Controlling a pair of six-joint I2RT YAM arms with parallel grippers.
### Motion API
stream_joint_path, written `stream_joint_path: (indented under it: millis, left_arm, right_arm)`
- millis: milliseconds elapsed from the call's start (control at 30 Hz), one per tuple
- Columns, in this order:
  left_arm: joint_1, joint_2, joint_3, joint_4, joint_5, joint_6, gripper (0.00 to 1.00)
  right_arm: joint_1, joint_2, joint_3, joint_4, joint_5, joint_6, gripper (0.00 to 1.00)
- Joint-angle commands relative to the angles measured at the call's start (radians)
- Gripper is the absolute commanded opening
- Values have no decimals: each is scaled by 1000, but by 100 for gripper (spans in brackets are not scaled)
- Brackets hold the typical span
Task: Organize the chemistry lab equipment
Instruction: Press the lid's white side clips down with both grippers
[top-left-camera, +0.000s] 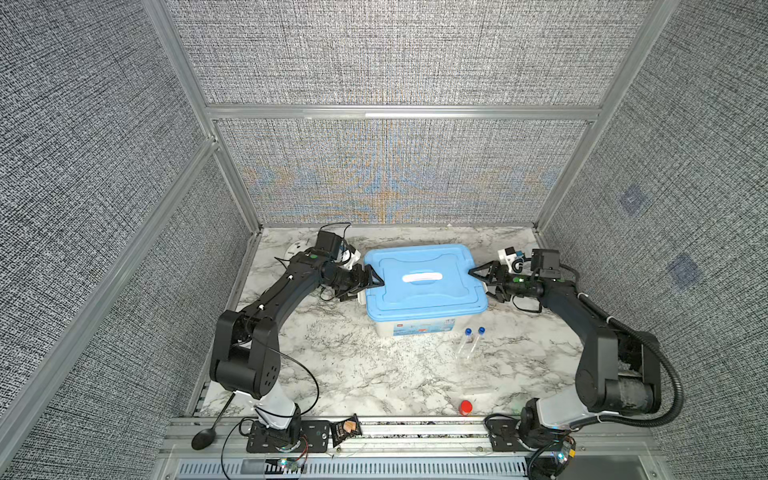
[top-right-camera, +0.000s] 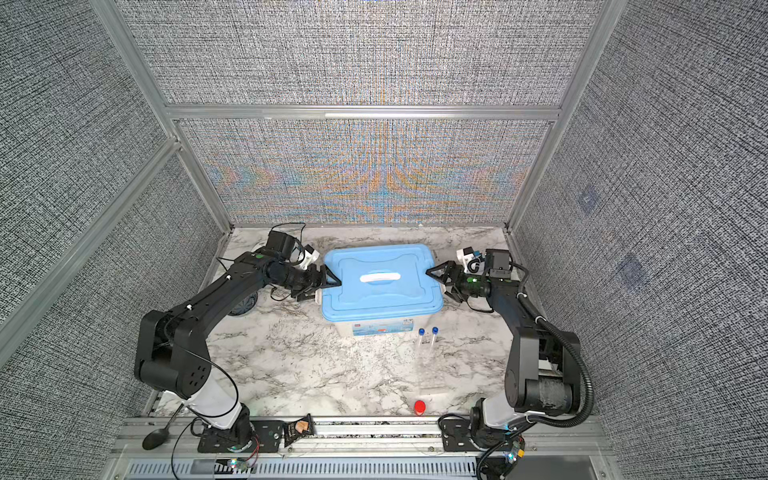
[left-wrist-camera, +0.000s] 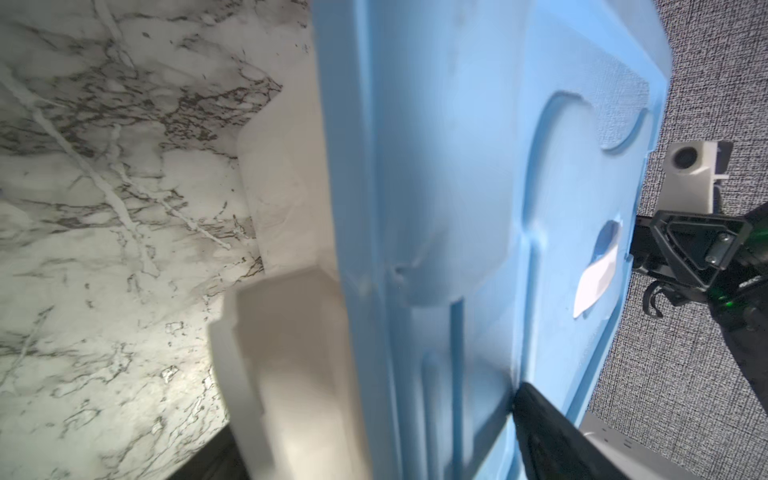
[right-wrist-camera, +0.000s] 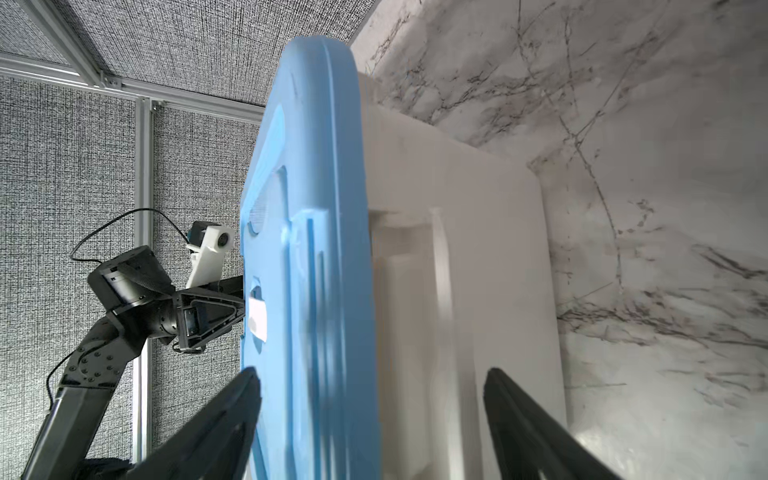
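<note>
The left arm (top-left-camera: 266, 307) and right arm (top-left-camera: 582, 307) rise from the table's (top-left-camera: 374, 374) front corners, elbows bent high, and reach level to the ends of the box (top-left-camera: 419, 326) near the back edge. The left gripper (top-left-camera: 370, 289) and right gripper (top-left-camera: 483, 284) each straddle the lid's (top-left-camera: 415, 301) rim with jaws spread and unclamped. Two tubes (top-left-camera: 471, 343) lie by the box's front right corner.

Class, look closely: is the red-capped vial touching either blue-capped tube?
Apart. Both top views show a wide stretch of bare marble table between the red-capped vial and the blue-capped tubes.
</note>
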Motion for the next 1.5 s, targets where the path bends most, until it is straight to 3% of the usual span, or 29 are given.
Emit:
stream_joint_path:
  millis: [0, 233, 367, 533, 733, 1167, 1267, 1467]
  left_arm:
    - [-1, 15, 19, -34, -47, 43, 82]
    - [-1, 20, 68, -107, -93, 49, 75]
    - [-7, 12, 95, -142, -112, 61, 72]
    - [-39, 35, 146, -215, -172, 95, 68]
    - [-61, 54, 205, -275, -225, 101, 67]
    - [-77, 58, 288, -411, -355, 110, 64]
    - [-76, 64, 307, -438, -378, 104, 62]
    - [-77, 75, 337, -475, -419, 96, 62]
  right_arm:
    - [7, -1, -8, 95, -25, 54, 77]
    - [25, -45, 24, 11, 50, 12, 72]
    - [75, -72, 111, -163, 200, -91, 69]
    - [140, -92, 170, -292, 349, -174, 61]
    - [239, -87, 248, -439, 540, -265, 58]
    - [465, 13, 408, -645, 892, -343, 51]
    - [507, 39, 440, -663, 924, -350, 51]
    - [539, 74, 473, -651, 868, -310, 51]
